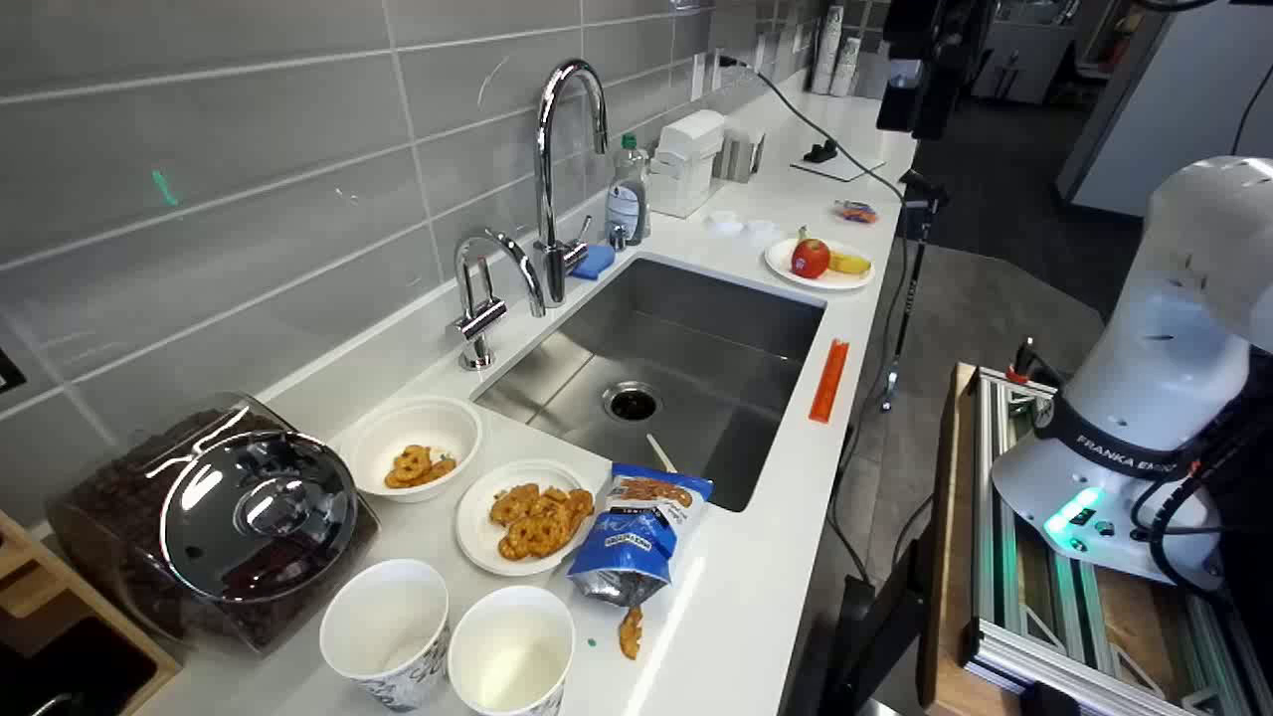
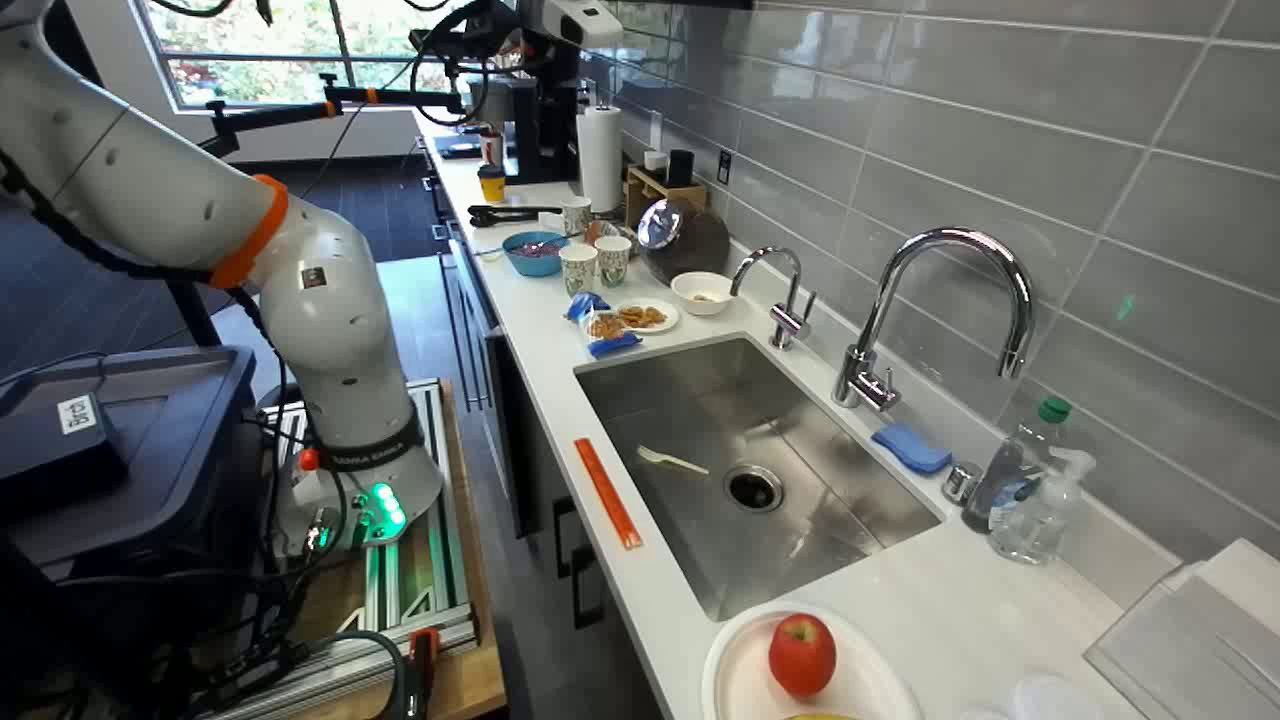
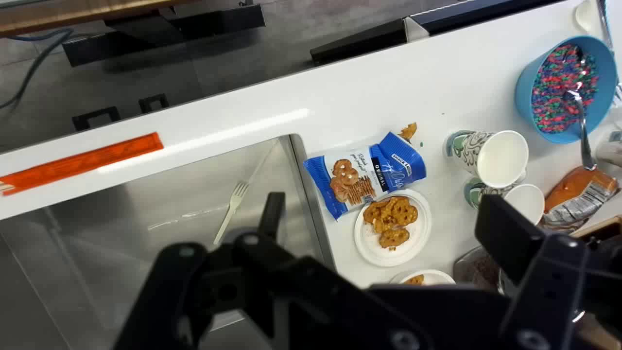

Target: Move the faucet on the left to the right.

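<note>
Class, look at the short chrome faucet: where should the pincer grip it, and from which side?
Probably best on the outer stretch of the short faucet's spout, with the pincer coming from the sink side. The spout is slim and curves out and down, away from the wall, while the lever stands back by the body.

Along the back edge of the white countertop [image 1: 746,587], you have a wall of glossy gray tiles [image 1: 219,129] with pale grout lines and a small green glint [image 1: 164,187] on it. Near the front edge, a streak of light [image 3: 209,139] shines off the surface; below that edge you see black cabinet handles [image 3: 97,113]. Beyond the far edge, in an exterior view, a bright window [image 2: 240,40] shows foliage above a pale wall [image 2: 290,142] and dark floor [image 2: 385,200].
</note>
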`<control>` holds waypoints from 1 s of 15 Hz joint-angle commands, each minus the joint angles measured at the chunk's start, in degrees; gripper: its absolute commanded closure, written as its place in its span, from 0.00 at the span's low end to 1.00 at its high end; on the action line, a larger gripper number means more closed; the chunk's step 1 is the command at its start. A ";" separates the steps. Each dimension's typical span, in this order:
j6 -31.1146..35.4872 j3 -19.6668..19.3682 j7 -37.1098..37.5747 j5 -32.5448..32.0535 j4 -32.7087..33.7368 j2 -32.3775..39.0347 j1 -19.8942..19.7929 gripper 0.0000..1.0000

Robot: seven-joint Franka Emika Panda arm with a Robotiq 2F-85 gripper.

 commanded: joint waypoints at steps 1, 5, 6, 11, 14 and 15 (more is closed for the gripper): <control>-0.49 0.97 -0.75 0.69 0.22 -0.11 -1.51 0.00; -0.49 0.97 -0.76 0.69 0.22 -0.11 -1.51 0.00; -0.49 0.97 -0.76 0.69 0.22 -0.11 -1.51 0.00; 1.18 1.08 -1.86 0.28 0.30 1.01 -1.67 0.00; 5.86 1.42 -3.31 0.52 1.19 5.23 -2.45 0.00; 7.84 1.55 -3.56 0.64 1.43 6.75 -2.50 0.00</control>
